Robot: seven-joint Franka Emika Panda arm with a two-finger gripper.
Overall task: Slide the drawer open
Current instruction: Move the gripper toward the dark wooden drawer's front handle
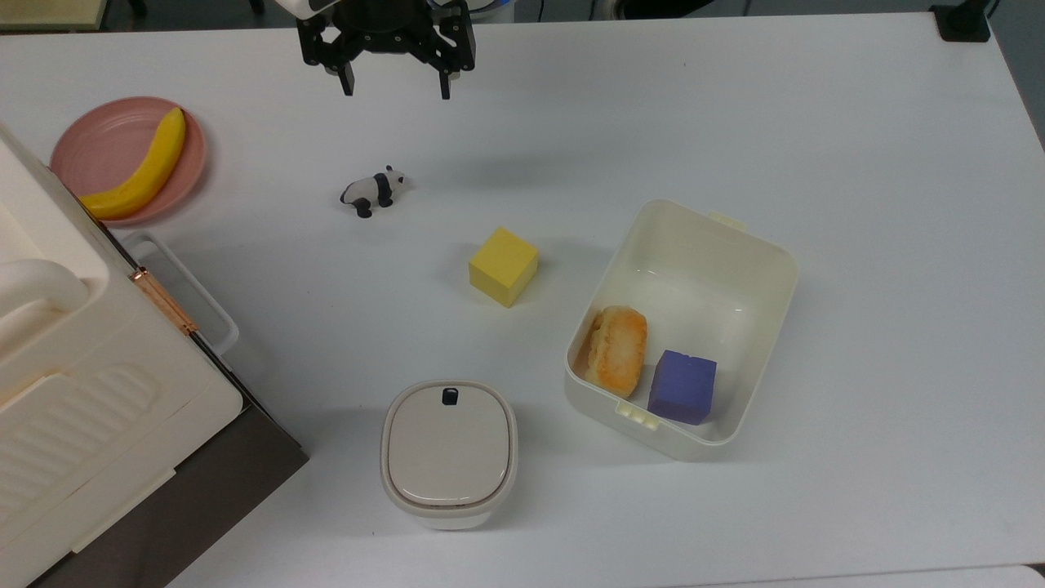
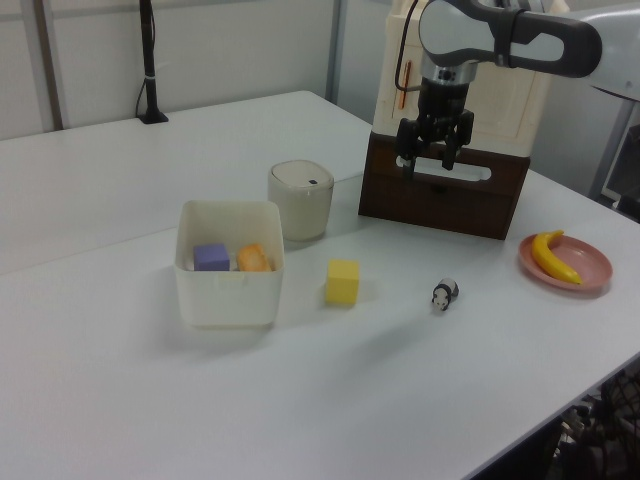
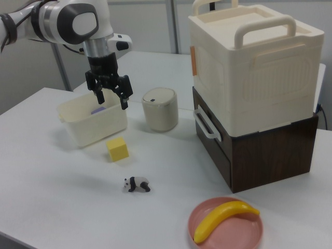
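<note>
**Jaws apart, holding nothing, off the drawer**

My gripper (image 1: 393,84) has its jaws spread wide, nothing between them. Fingers (image 3: 125,102) point straight down, wrist vertical, forearm coming in roughly level from the right view's left. I hang above the white table (image 1: 735,122), not touching anything.

In the top view I'm at the top edge, above the panda figurine (image 1: 374,193); the panda sits lower in that picture, well apart from my fingertips. In the right view I'm up in front of the open cream tub (image 3: 93,123).

Drawer (image 3: 215,142): dark brown front panel with white loop handle (image 3: 206,123), at the bottom of the stack under the big cream case (image 3: 254,62). It looks closed, panel flush with the dark box. It's at the top view's left edge, well apart from me.

Around the table:
- yellow cube (image 1: 504,266) between panda and tub
- tub holds a purple block (image 1: 682,386) and an orange bread-like piece (image 1: 618,347), side by side
- small lidded cream container (image 1: 449,453) near the tub, at the top view's bottom centre
- pink plate (image 1: 104,145) with a banana (image 1: 145,170) on it, just beside the stack
</note>
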